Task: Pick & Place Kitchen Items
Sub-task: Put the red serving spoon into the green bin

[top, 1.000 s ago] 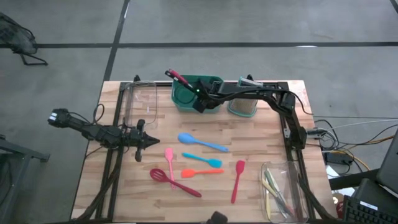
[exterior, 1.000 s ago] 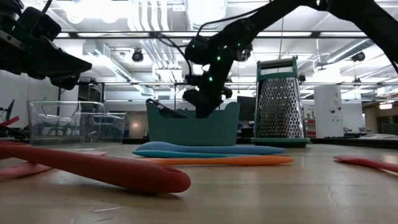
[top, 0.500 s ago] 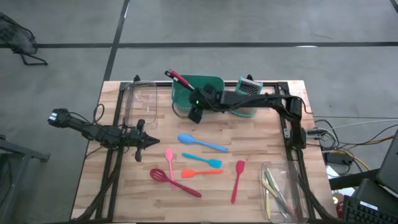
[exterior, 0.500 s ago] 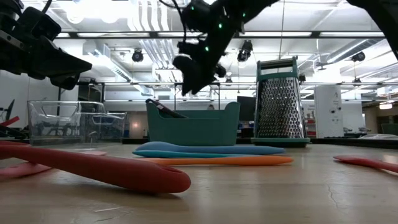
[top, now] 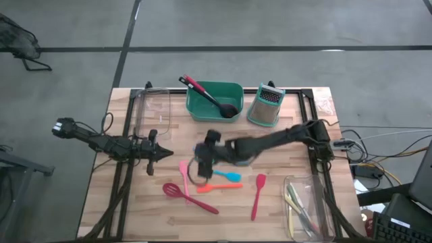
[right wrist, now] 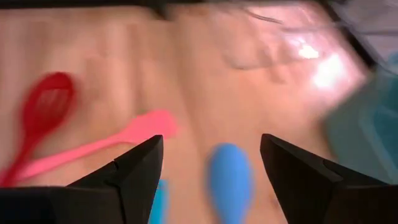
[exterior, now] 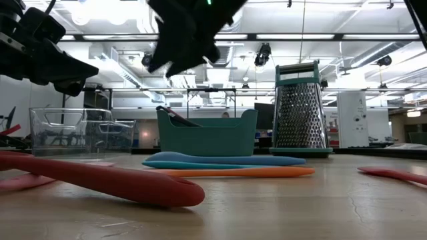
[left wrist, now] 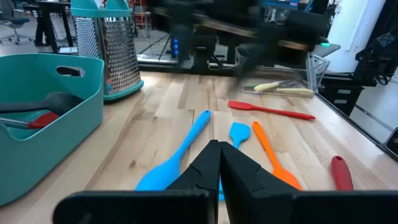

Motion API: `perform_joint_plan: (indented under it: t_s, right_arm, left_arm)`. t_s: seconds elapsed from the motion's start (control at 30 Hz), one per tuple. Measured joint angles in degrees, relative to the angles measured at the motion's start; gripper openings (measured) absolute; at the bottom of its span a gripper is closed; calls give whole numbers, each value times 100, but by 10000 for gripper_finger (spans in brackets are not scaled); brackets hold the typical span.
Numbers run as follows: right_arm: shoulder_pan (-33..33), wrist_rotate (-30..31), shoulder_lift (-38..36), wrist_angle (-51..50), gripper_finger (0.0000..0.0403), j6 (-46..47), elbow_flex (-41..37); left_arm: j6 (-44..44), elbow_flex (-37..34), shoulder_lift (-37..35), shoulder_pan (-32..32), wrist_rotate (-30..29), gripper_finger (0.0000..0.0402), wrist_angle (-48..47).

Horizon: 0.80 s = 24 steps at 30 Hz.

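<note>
Several slim utensils lie flat on the wooden table: a blue spoon (left wrist: 180,155), a light blue spatula (top: 228,176), an orange spatula (top: 217,187), a pink spatula (top: 183,173), a red slotted spoon (top: 187,196) and a red spatula (top: 258,196). A black ladle (top: 223,105) and a red utensil (top: 192,84) lean in the teal tub (top: 202,111). My right gripper (top: 200,164) hangs open above the blue spoon's head (right wrist: 227,177), touching nothing. My left gripper (top: 159,154) waits shut at the table's left, clear of everything.
A steel box grater (top: 265,105) stands right of the tub. One clear bin (top: 152,111) sits at the far left. Another clear bin (top: 307,206), at the near right, holds yellow utensils. My right arm (top: 277,140) stretches across the table's middle.
My right gripper has swung out of the teal tub toward the table's near edge and to the left. It now hangs over the loose utensils. The black ladle lies in the tub where the gripper was.
</note>
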Motion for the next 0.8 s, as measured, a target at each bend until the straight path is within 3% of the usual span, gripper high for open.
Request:
perform_joint_plan:
  t_s: [0.43, 0.8]
  right_arm:
    - [1249, 21, 842, 877, 231, -15, 0]
    - [1820, -26, 1612, 1273, 256, 701, 13]
  left_arm:
    - [0, -2, -2, 0, 0, 12, 2]
    - [0, -1, -2, 0, 0, 12, 2]
